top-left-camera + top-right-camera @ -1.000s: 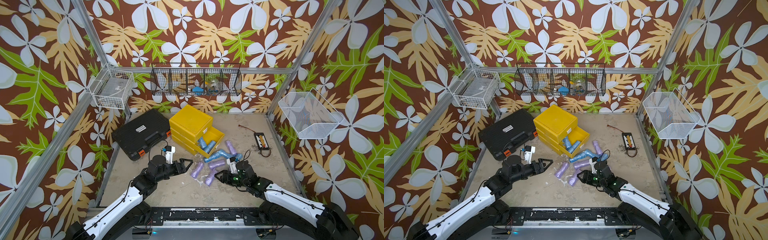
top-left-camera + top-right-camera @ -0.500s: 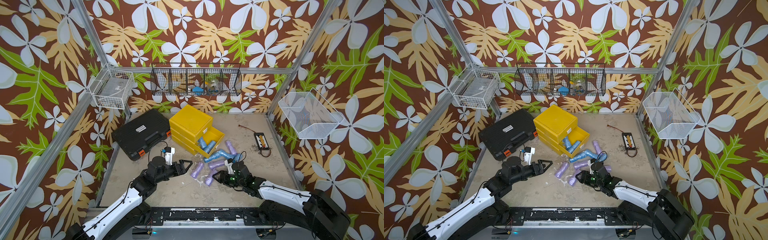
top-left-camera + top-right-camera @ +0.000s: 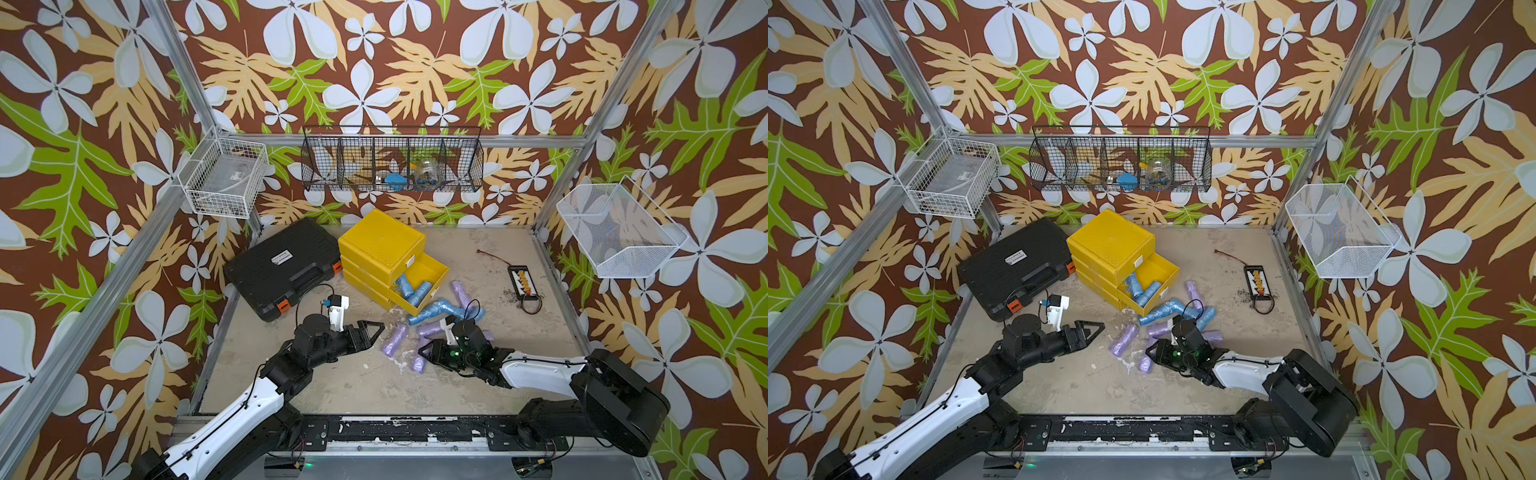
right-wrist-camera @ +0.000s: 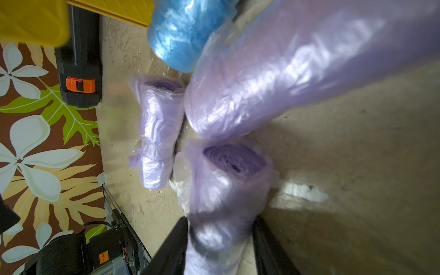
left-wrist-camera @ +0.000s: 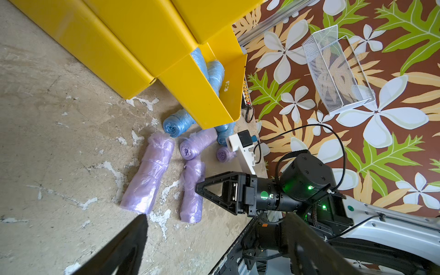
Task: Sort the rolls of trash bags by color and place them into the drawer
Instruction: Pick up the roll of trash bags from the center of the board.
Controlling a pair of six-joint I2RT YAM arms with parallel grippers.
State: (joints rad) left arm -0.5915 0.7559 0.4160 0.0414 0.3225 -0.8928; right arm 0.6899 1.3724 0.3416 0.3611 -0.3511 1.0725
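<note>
Grip on lilac roll shows best from the wrist

Nearest the base, the right gripper has its jaws closed against both sides of a lilac roll, which fills the gap between them. Only the right wrist view shows this contact. In both top views the wrist body covers most of the fingers, and only part of that roll shows.

The left wrist view adds that this roll lies flat on the table, with a second lilac roll just beside it. The left gripper hovers near that second one, jaws spread wide and holding nothing.

Farther on, more lilac rolls and loose blue rolls lie bunched on the table in front of the open drawer. The top views look down into it and the left wrist view sees over its side wall: stowed blue rolls lie inside. The drawer belongs to a yellow cabinet, with a black case beside it.
</note>
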